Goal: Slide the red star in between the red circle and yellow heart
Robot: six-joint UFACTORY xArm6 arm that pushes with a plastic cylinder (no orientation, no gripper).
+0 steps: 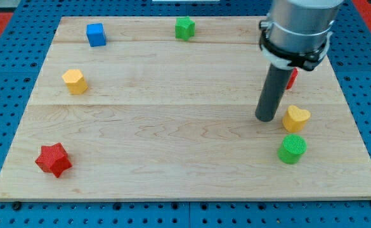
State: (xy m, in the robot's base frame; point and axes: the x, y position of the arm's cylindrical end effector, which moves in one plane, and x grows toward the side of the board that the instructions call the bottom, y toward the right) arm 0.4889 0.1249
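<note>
The red star [53, 159] lies near the board's bottom left corner. The yellow heart [295, 118] lies at the view's right, with a green cylinder [292, 149] just below it. The red circle [292, 78] is mostly hidden behind the arm; only a red sliver shows above the heart. My tip [267, 118] rests on the board just left of the yellow heart, a small gap apart, far to the right of the red star.
A blue cube [96, 34] and a green star-like block [184, 28] lie along the top edge. A yellow hexagon [75, 82] lies at the left. The wooden board [172, 126] sits on a blue pegboard.
</note>
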